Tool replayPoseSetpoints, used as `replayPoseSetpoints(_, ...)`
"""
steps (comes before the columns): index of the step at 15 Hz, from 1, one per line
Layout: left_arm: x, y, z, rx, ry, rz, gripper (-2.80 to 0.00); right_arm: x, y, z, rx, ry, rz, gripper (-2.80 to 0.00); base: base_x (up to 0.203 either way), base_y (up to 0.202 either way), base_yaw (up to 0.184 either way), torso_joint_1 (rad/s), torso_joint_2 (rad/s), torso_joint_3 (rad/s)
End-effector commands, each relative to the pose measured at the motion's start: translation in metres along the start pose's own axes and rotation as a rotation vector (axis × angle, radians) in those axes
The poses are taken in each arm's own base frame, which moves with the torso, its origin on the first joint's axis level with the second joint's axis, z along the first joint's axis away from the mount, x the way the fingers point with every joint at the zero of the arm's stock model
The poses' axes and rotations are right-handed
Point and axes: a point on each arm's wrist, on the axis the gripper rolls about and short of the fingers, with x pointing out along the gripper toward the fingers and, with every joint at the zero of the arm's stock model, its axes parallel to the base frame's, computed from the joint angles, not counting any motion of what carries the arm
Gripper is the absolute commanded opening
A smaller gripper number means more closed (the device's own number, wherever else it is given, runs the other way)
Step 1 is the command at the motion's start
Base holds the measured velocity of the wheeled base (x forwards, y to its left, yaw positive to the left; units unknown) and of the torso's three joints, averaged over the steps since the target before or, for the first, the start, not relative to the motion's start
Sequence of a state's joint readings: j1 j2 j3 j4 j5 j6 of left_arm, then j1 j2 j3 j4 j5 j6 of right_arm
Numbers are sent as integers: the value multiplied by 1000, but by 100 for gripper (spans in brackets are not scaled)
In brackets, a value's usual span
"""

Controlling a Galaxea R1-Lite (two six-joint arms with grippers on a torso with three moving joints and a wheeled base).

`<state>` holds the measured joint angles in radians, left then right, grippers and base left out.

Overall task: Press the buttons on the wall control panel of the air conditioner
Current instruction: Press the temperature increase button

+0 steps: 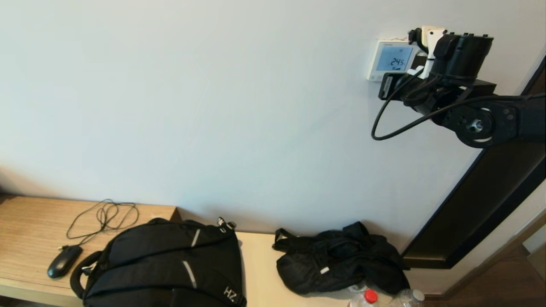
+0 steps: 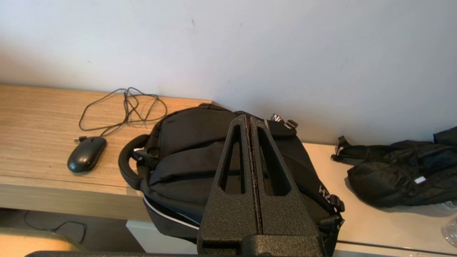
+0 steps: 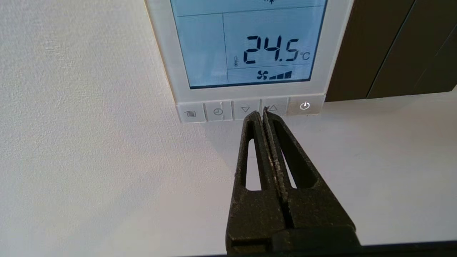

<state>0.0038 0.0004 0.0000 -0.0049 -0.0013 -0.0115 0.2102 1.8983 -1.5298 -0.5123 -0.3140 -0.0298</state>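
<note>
Glowing control panel (image 3: 246, 53) reads 24.5 — right claw (image 3: 263, 113) closed at up-arrow button (image 3: 273, 107).

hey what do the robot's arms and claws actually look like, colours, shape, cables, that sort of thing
Both claws, right claw and left claw, are rough, grainy black plastic: two tapered fingers, each with a long triangular cut-out. The right arm is black, with a round silver-centred joint, a white fitting near the wrist, and a loose black cable looping below it.
</note>
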Motion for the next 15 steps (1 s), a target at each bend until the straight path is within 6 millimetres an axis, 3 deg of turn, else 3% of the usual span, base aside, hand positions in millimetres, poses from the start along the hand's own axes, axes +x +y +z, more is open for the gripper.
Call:
replayPoseSetpoints(1, 0, 0, 0, -1, -1, 1, -280, 3, 2, -3, -2, 4, 0, -280, 0, 0, 0, 0, 0, 0)
replayPoseSetpoints(15, 0, 0, 0, -1, -1, 1, -280, 11, -1, -7, -6, 3, -30, -280, 0, 0, 0, 0, 0, 0)
